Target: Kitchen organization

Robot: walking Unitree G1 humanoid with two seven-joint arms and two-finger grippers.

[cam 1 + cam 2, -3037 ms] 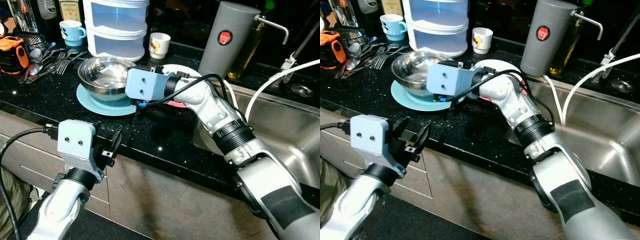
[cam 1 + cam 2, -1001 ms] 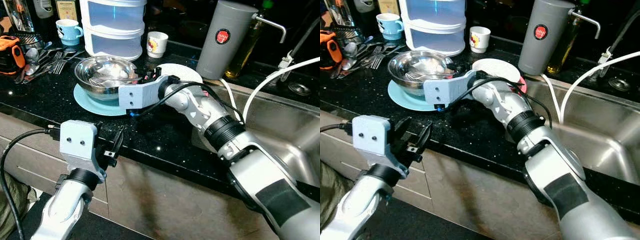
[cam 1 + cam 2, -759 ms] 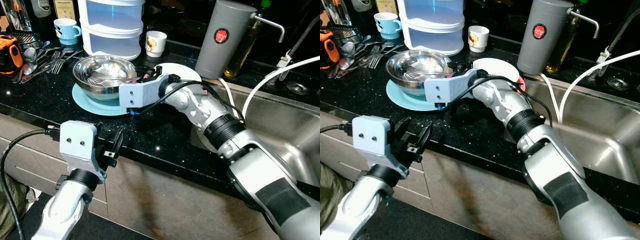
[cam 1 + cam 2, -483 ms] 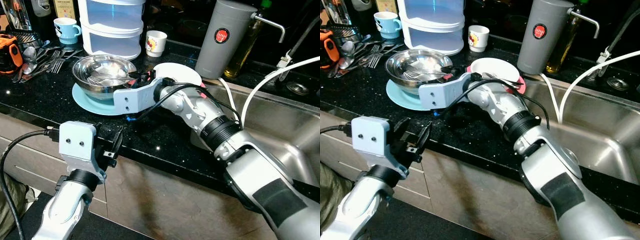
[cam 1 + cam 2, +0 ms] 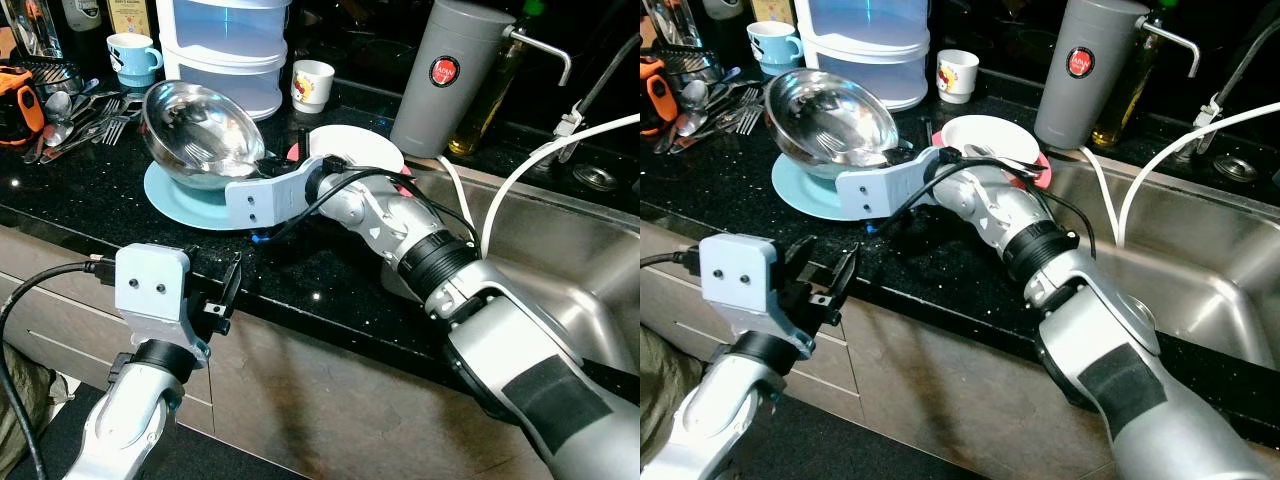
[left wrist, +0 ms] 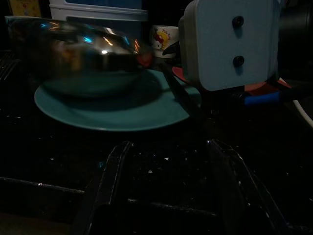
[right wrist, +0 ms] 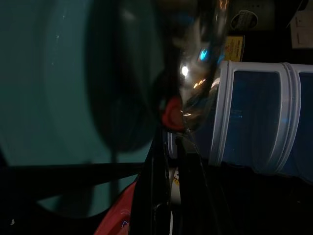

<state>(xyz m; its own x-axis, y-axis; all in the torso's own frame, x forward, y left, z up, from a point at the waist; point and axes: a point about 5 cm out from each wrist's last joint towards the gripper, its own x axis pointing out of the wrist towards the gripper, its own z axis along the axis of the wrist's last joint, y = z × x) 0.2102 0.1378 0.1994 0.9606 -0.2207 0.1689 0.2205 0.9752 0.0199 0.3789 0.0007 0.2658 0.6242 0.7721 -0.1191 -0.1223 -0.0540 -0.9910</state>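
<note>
While its right arm reaches leftward across the black tabletop (image 5: 330, 265), elbow bent near the sink (image 5: 560, 260), the robot's right gripper (image 5: 902, 155) has its jaws closed on the near rim of a steel bowl (image 5: 200, 130), tipping the bowl up on edge so its hollow faces the camera. Beneath the bowl lies a light blue plate (image 5: 190, 205), and the bowl's lower edge sits over that plate; a utensil (image 5: 830, 146) lies inside the bowl. Just behind the right wrist sits a white plate (image 5: 360, 148) stacked on a red one (image 5: 1040, 172). Behind the bowl stands a stacked clear container (image 5: 225, 50), with a small white cup (image 5: 311, 85) beside it and a blue mug (image 5: 133, 58) and loose cutlery (image 5: 95, 120) off to the left. A grey cylinder (image 5: 455, 75) stands near the sink. Lower down, the left arm is bent upward in front of the tabletop's edge, its left gripper (image 5: 228, 290) held just above that edge with jaws apart and nothing between them.
</note>
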